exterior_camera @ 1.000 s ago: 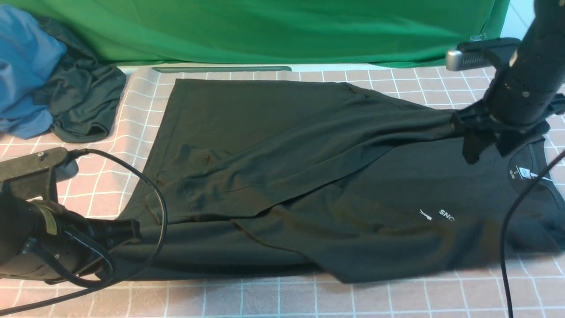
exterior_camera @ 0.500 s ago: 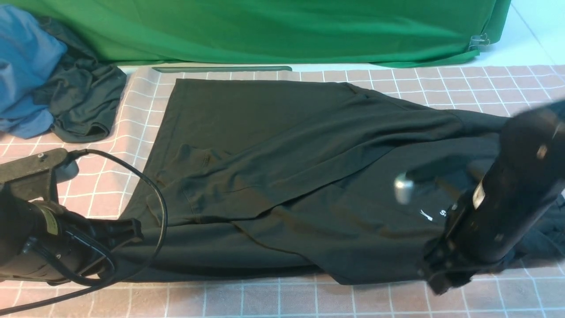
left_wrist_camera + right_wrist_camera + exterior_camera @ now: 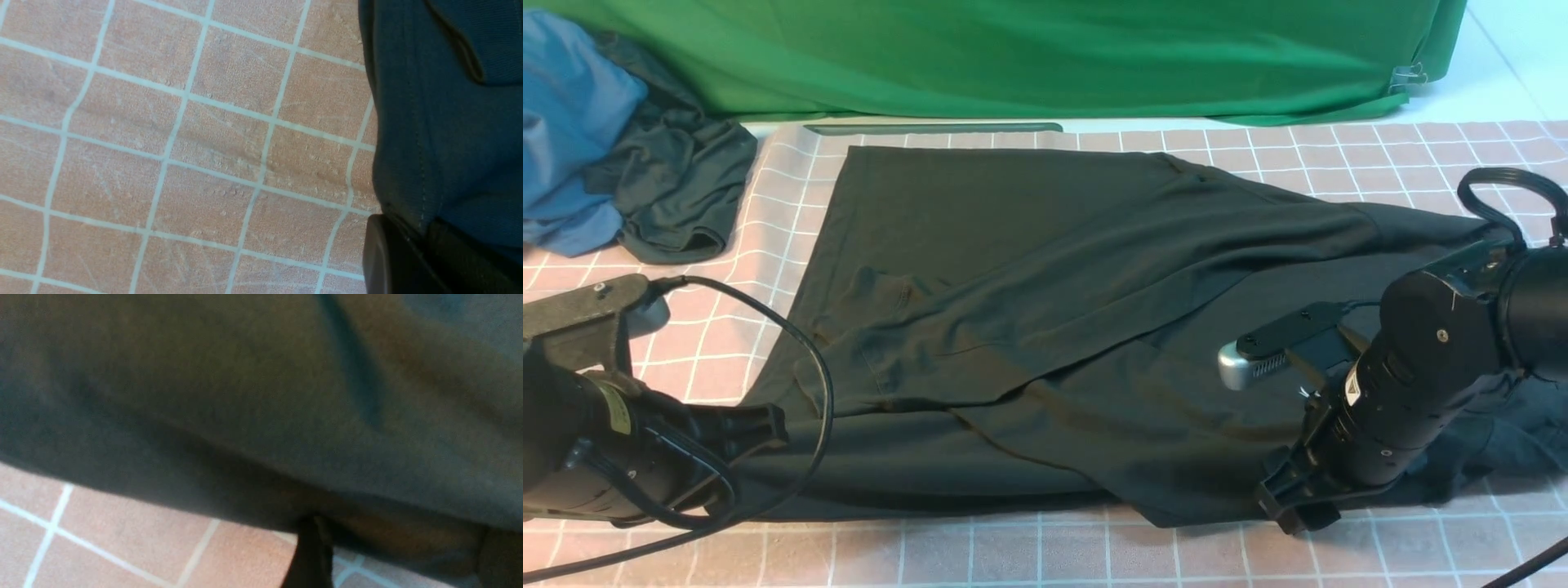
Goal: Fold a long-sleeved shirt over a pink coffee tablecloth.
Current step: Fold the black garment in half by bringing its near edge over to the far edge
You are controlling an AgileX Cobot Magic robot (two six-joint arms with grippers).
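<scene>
The black long-sleeved shirt point(image 3: 1054, 269) lies flat across the pink coffee tablecloth point(image 3: 1029, 547), with one sleeve folded over its body. My left gripper point(image 3: 768, 429) is at the near left, shut on the shirt's hem point(image 3: 449, 122); its fingers point(image 3: 388, 253) pinch the cloth a hand's width above the tablecloth point(image 3: 204, 143). At the near right my right gripper point(image 3: 1286, 506) is down at the shirt's front edge. It is open, its fingers point(image 3: 310, 555) spread wide with the shirt's edge point(image 3: 245, 396) lying between them above the tablecloth point(image 3: 122, 539). The right arm hides the chest print.
A blue garment point(image 3: 572, 122) and a smaller dark garment point(image 3: 678, 188) are heaped at the far left. A green cloth point(image 3: 1013, 57) hangs along the back. The left arm's cable point(image 3: 821, 367) loops over the shirt's left end.
My right arm swung from the shirt's far right shoulder down to its near right edge, and its jaws opened wider. The left gripper and the shirt stayed put.
</scene>
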